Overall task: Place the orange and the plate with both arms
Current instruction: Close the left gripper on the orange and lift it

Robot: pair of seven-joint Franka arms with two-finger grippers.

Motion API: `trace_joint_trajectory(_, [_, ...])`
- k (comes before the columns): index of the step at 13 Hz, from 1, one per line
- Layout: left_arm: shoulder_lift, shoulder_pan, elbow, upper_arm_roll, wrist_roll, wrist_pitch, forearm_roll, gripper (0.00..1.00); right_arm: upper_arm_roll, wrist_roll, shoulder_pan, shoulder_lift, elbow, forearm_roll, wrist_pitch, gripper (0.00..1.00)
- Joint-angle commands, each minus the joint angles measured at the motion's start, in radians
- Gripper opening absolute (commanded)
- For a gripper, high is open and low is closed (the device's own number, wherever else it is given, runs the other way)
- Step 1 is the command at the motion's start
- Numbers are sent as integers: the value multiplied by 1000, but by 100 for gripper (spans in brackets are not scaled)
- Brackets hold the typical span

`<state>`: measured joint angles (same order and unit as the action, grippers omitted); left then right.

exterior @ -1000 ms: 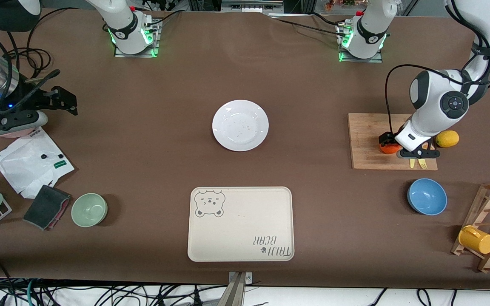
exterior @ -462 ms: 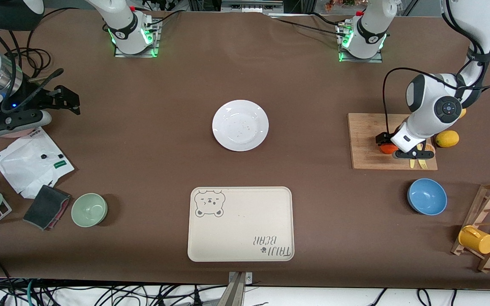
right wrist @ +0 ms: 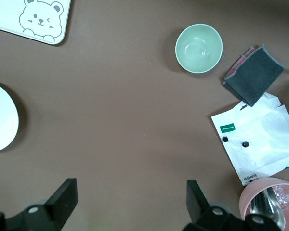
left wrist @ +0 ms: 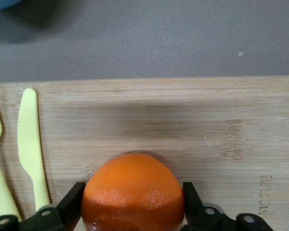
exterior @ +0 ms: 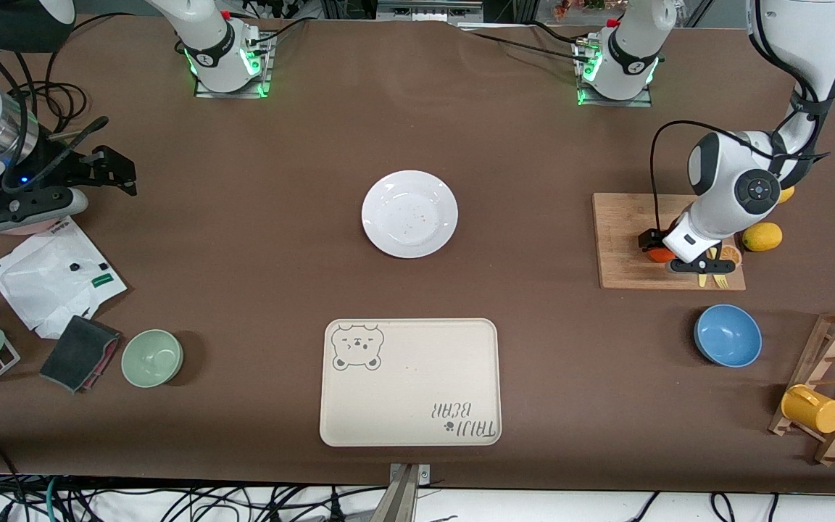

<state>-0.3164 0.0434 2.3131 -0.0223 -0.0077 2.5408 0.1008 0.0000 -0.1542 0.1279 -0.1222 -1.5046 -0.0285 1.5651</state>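
**Orange not yet gripped, plate untouched**

Going left to right: the right end effector (exterior: 109, 168) waits open over the tabletop's (exterior: 280, 217) right-arm end; the plate (exterior: 409, 214) lies mid-tabletop, apparently not yet handled; the left end effector (left wrist: 133, 204) is closing around the orange (left wrist: 133, 192) on the cutting board (exterior: 620, 239). The brown tabletop leaves ample room around the plate

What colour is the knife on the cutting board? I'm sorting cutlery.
Pale yellow; the knife shows best in the left wrist view.
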Motion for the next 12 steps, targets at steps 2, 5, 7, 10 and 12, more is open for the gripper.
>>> trace_joint_trajectory(2, [-10, 13, 5, 4, 11, 18, 28, 18, 2, 12, 4, -2, 12, -18, -10, 100])
trace_joint_trajectory(5, [25, 10, -4, 7, 5, 3, 28, 18, 2, 13, 4, -4, 12, -19, -7, 100])
trace_joint_trajectory(7, [66, -3, -43, 13, 3, -81, 28, 17, 2, 13, 4, -4, 12, -19, -5, 100])
trace_joint_trajectory(10, [89, -8, -200, 73, -9, -331, 26, 13, 2, 13, 4, -4, 12, -19, -5, 100])
trace_joint_trajectory(12, [70, -13, -335, 96, -44, -482, 11, 13, 2, 13, 4, -4, 12, -19, -4, 100])
